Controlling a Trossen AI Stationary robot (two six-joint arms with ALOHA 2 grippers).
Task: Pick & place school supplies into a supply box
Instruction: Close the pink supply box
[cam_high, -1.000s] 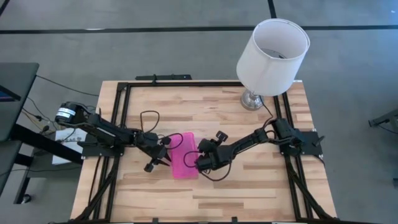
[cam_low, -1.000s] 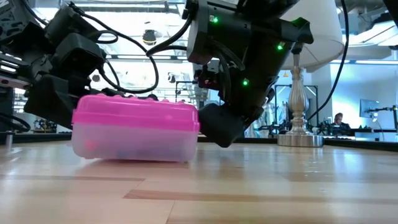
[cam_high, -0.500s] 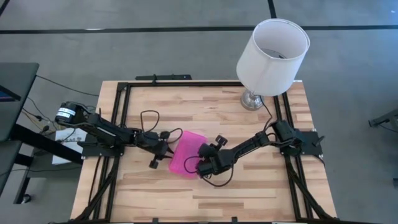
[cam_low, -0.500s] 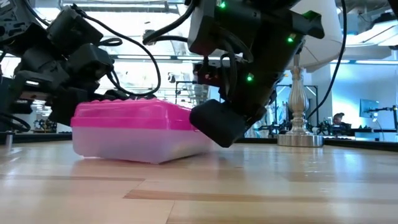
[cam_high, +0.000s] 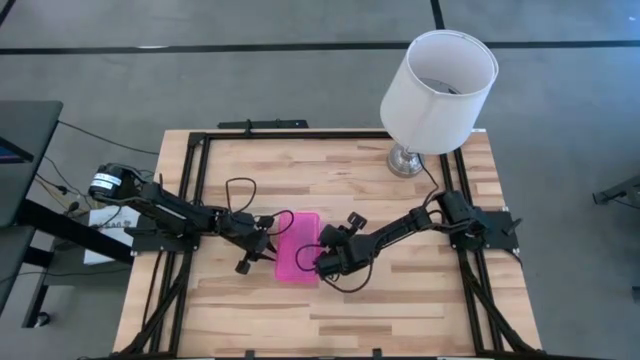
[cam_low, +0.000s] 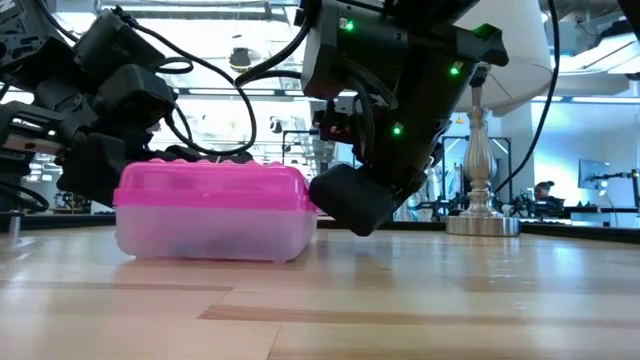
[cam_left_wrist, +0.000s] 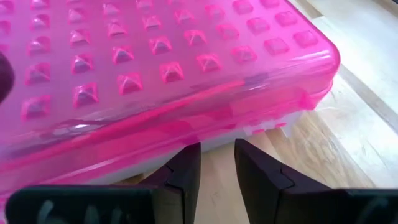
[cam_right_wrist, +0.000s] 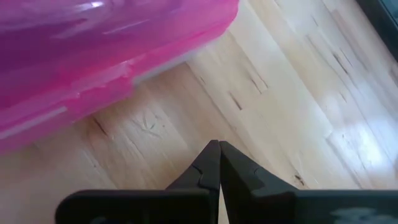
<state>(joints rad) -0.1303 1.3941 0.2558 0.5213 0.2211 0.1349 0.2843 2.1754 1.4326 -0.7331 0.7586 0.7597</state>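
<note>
Right claw (cam_high: 322, 264) pinched shut, empty, nudging beside the closed supply box (cam_high: 298, 247); left claw (cam_high: 262, 250) slightly parted opposite, bracing it on counter (cam_high: 420, 300)

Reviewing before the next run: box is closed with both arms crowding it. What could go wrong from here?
1. The box sits between the left end effector and the right end effector; a push from either could skid or tip it.
2. The arms are close together, so they could collide across the lid.
3. The right fingers are shut and low over the table; dropping further could scrape it.
</note>
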